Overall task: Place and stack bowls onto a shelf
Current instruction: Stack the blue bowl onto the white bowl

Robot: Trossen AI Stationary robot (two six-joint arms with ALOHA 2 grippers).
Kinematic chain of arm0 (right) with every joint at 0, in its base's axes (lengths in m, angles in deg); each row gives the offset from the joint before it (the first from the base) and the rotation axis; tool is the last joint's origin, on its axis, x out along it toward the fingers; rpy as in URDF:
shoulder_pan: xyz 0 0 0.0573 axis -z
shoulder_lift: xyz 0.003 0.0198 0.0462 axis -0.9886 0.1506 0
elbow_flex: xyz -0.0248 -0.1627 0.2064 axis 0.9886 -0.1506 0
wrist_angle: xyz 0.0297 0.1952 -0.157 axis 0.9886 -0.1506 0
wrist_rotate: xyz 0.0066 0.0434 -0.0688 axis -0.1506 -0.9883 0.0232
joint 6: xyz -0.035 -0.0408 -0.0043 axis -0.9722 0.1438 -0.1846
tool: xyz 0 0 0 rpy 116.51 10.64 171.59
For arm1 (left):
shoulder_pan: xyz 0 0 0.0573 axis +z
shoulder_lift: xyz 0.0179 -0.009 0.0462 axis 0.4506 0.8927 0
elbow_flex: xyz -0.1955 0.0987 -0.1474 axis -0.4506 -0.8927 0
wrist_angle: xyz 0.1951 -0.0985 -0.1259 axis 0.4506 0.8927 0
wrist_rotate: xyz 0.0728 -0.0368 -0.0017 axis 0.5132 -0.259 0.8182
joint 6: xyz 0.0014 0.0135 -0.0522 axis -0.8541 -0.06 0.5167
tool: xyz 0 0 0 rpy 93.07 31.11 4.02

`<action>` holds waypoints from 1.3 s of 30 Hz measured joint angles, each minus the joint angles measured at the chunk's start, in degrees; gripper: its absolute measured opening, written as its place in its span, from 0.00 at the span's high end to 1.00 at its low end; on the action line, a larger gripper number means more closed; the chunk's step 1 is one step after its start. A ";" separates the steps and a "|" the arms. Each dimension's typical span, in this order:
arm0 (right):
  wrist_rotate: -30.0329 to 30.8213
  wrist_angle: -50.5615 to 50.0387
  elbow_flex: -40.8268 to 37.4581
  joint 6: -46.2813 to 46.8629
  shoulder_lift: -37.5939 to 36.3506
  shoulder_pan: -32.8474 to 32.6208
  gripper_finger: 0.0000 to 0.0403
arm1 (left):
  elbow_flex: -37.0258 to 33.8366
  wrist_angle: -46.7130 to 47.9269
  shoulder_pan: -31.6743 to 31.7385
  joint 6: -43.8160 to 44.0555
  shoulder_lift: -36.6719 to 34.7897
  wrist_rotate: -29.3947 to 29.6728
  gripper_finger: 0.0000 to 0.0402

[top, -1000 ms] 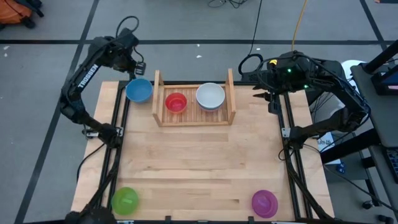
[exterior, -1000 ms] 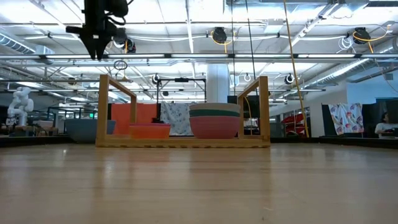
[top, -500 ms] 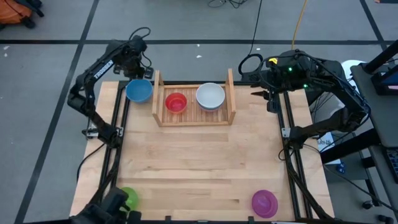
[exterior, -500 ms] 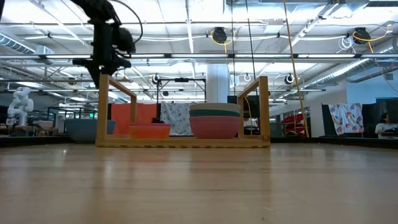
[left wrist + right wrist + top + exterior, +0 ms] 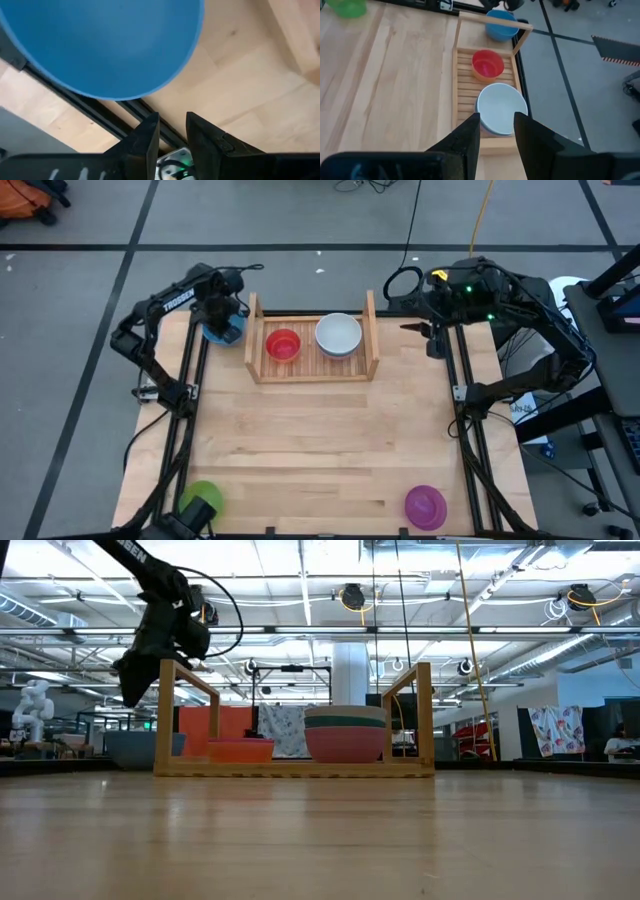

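Bowls are spread over our counter (image 5: 330, 450), some already on the shelf (image 5: 312, 365) at the far middle. On its slatted base we see the red-magenta bowl (image 5: 283, 344) on the left, sitting in another bowl that shows orange from the side in the low view, and the white bowl (image 5: 338, 334) on the right, topping a stack whose lower bowls show teal and pink in the low view (image 5: 345, 733).

Just outside the shelf's left side board sits the blue bowl (image 5: 222, 330), at the far left corner of the counter. Our left gripper (image 5: 222, 310) is right over it in the high view, covering part of it. The left wrist view shows the bowl's blue inside (image 5: 100, 45) close ahead of the fingers, which stand nearly together with only a narrow gap; nothing is between them. From the low view the left arm (image 5: 150, 635) hangs above and to the left of the shelf's left upright, clear of the counter surface.

Our right gripper (image 5: 432, 332) waits past the shelf's right side board, at the far right edge of the counter. Its jaws are slightly apart and empty.

Near the front edge, the green bowl (image 5: 203, 501) lies at the left corner and the purple bowl (image 5: 425, 505) toward the right, both well apart from the shelf.
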State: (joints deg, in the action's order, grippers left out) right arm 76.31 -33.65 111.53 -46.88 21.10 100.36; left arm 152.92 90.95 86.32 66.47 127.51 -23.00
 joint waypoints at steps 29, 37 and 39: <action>0.00 1.42 0.00 -0.43 0.02 0.01 0.72 | -0.86 -24.43 6.74 41.99 -0.02 -0.63 0.74; 0.00 1.43 0.00 -0.43 0.02 0.00 0.72 | -0.86 -31.35 10.17 46.64 0.00 -5.72 0.74; 0.00 1.48 0.00 -0.43 0.02 0.01 0.72 | -0.86 -32.19 10.56 48.04 0.02 -6.08 0.74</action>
State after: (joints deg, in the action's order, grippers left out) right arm 76.31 -32.17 111.53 -47.31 21.13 100.37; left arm 152.05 58.76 96.87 114.51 127.53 -29.07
